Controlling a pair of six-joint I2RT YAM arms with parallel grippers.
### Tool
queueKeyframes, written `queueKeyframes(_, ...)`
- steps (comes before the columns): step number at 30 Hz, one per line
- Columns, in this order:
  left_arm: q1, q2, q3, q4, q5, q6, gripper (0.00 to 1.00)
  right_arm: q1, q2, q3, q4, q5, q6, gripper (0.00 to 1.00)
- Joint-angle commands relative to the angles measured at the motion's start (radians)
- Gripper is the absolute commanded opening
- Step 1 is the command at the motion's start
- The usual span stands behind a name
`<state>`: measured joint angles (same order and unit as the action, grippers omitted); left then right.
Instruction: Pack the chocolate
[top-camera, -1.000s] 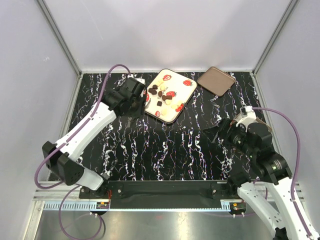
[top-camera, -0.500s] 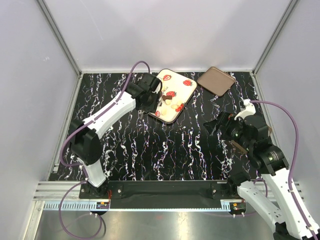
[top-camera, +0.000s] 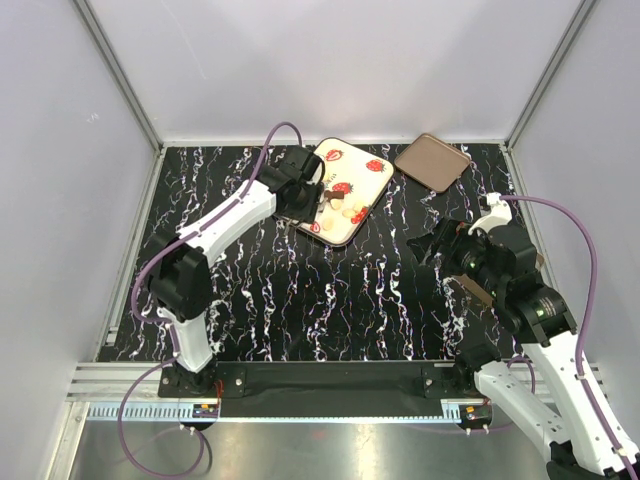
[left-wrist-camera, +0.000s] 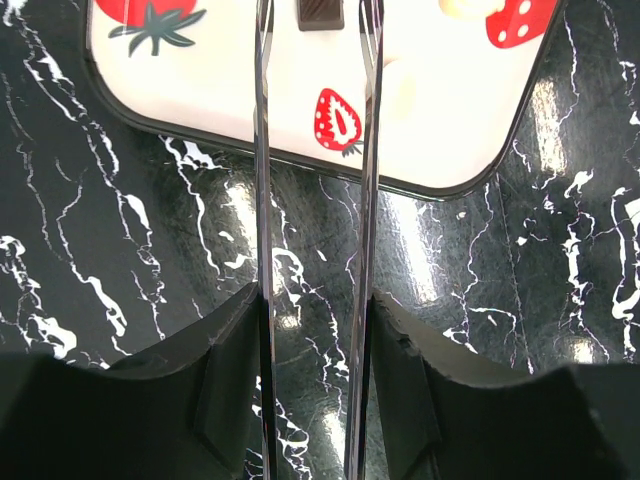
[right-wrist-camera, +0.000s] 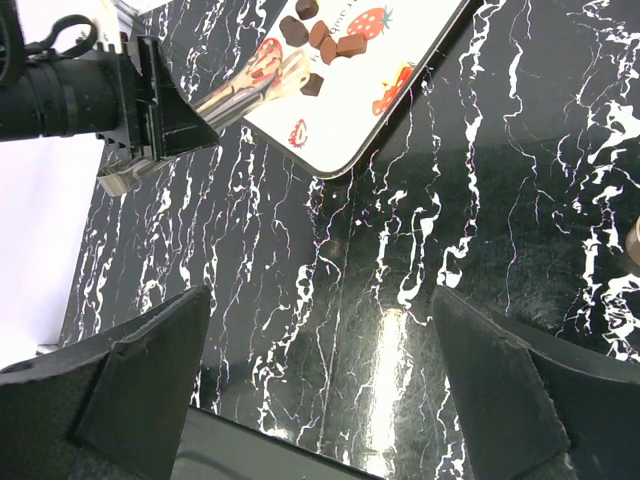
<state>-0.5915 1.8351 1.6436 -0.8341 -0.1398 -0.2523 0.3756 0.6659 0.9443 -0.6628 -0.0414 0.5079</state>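
The left gripper (right-wrist-camera: 296, 70) hangs over the tray's (top-camera: 368, 183) 7 o'clock edge, jaws released, parted either side of a dark square chocolate (left-wrist-camera: 320, 12). The other chocolates (right-wrist-camera: 350, 45) lie in the tray, at the tabletop's (top-camera: 330, 300) 12 o'clock. The right gripper's (right-wrist-camera: 320, 300) jaws gape wide, empty.

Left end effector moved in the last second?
Yes. The left end effector shifted right, onto the left edge of the cream strawberry-printed rectangular tray.

The right gripper (right-wrist-camera: 320, 295) shows its dark fingers wide apart at the lower corners, above the black, white-veined table (right-wrist-camera: 450, 200). At upper left, the left gripper (right-wrist-camera: 290, 72) reaches its metal fingers over the strawberry-printed tray (right-wrist-camera: 350, 120), tips beside dark chocolates (right-wrist-camera: 320, 40).
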Motion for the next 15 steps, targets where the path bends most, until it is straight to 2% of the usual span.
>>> queueKeyframes(1,-0.001,0.015,0.013,0.055,0.017,0.012,0.48,-0.003,-0.011,0.047,0.034,0.032,-0.026,0.99)
queueKeyframes(15,0.001,0.062,-0.018,0.082,-0.009,0.01,0.47,-0.003,-0.02,0.044,0.037,0.034,-0.026,0.99)
